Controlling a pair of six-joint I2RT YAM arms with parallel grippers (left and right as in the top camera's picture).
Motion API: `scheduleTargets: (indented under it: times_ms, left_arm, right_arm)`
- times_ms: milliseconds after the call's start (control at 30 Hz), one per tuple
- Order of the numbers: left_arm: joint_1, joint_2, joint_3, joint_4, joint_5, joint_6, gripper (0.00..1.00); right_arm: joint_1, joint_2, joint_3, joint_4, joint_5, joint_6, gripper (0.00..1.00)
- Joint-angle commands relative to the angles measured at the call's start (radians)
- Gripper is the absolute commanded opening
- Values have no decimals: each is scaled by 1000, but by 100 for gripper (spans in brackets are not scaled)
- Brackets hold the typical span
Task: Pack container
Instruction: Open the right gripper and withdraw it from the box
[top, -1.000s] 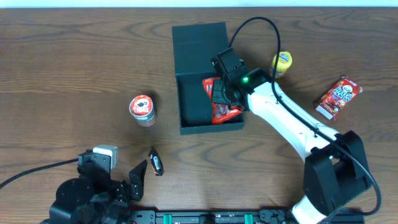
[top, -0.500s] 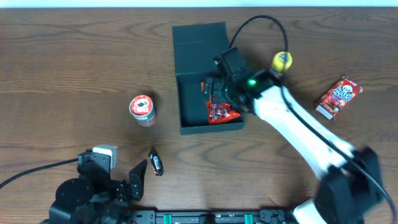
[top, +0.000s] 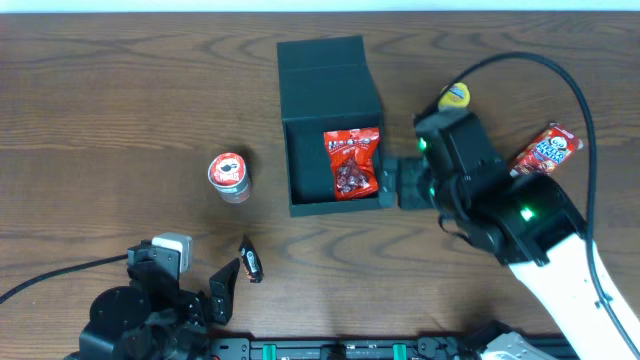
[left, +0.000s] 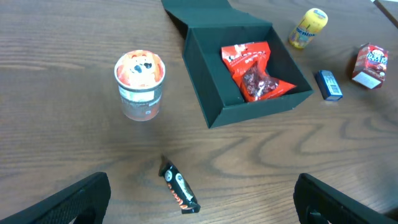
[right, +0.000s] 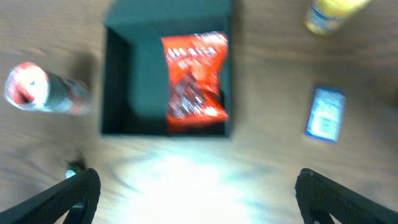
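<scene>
Left jaws and right jaws both gape, empty. Right jaws hover just right of the container (top: 320, 75), which sits far-centre on the table (top: 120, 100), lid flapped back. A red pouch (top: 351, 162) lies along its right side; its left half is bare. A can (top: 229, 176) stands well left.

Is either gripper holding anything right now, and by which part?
Nothing is held. The left gripper and right gripper are both open and empty; the red snack bag lies loose inside the container.
</scene>
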Motion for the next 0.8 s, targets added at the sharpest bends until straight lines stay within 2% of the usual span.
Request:
scheduleTargets:
  times_ms: [0,200,367,533,767]
  left_arm:
    - [6,5,11,-2,13,-4,95]
    - [6,38,-19,-2,-34,-80,95]
    - [6,145,-48,27,-96,-113,95]
    - [6,292,-57,95,-158,-112,95]
    - [6,455,-126,209,-187,-116,95]
  right_arm:
    - [66,-45,-1,-64,89,-23,99]
    - [241,-126,-66,-124,163,10,99]
    - [367,-174,-181,-119,227,124,99]
    - [427,-180,-282,-106,233,238,99]
    - [456,-180,-349,-78,233,276,99]
